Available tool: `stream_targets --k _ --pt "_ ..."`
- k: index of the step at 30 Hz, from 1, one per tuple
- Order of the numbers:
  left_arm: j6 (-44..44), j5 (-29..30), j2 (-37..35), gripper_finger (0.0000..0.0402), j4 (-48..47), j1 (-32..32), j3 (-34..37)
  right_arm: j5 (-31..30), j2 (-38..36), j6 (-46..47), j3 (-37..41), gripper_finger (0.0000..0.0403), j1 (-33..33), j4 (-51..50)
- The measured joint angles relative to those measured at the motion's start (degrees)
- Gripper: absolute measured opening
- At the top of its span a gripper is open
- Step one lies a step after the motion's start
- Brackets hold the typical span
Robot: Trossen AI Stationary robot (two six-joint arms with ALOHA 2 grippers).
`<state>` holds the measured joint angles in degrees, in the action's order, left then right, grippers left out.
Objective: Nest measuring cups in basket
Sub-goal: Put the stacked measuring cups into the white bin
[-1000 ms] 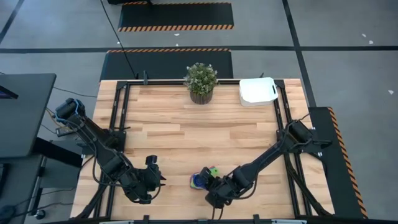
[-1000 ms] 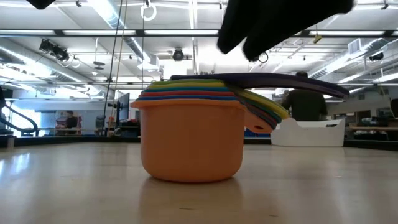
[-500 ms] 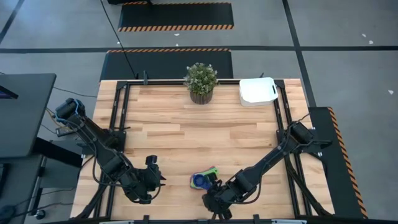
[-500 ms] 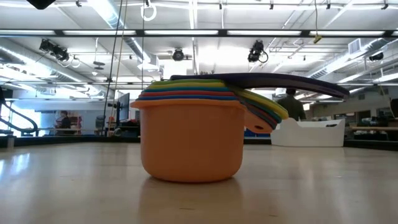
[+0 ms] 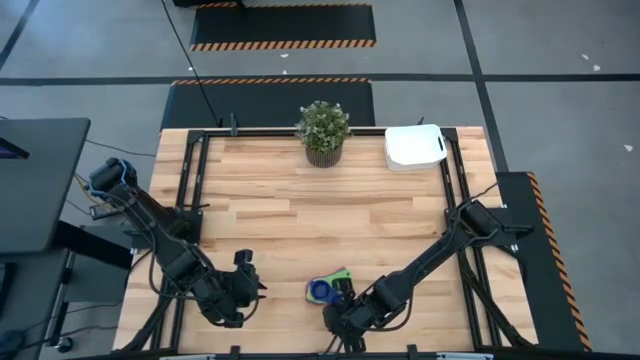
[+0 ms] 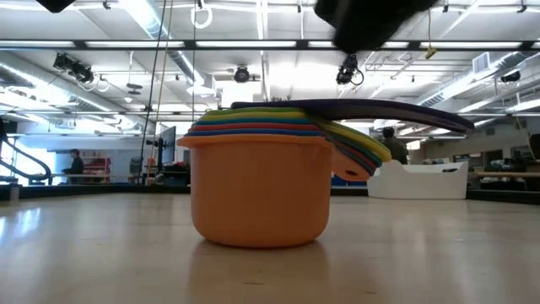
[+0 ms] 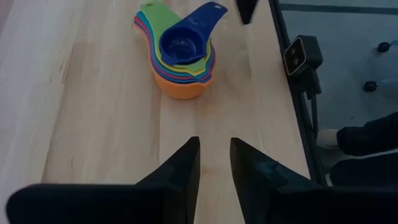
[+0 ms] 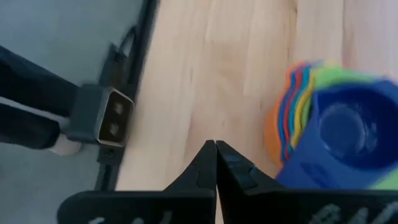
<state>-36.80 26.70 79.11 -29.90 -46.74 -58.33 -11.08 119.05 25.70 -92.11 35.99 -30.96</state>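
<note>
The measuring cups (image 5: 324,289) stand nested in one stack on the wooden table near its near edge. An orange cup (image 6: 260,190) is outermost and rests on its base, a dark blue one (image 7: 181,42) is innermost, and the handles fan out to one side. The white basket (image 5: 414,146) stands at the far right corner, away from the stack. My right gripper (image 5: 338,318) is shut just near-right of the stack and touches nothing. My left gripper (image 5: 247,287) hovers left of the stack, its fingers (image 7: 214,158) open with nothing between them.
A potted green plant (image 5: 322,130) stands at the middle of the far edge. A black frame rail (image 7: 292,93) runs along the table's near edge, close to the stack. Bare wood lies between the stack and the basket (image 6: 420,180).
My right gripper has drawn back from the stack's handles a little toward the table's near edge and has rolled about its own axis. The stack of cups has stayed where it was.
</note>
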Motion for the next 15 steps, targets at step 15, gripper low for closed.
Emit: stream_targets --k 15 --pt "0.0 0.01 0.0 0.0096 -0.06 0.02 0.0 0.4 0.0 4.3 4.21 0.0 -0.17 -6.03"
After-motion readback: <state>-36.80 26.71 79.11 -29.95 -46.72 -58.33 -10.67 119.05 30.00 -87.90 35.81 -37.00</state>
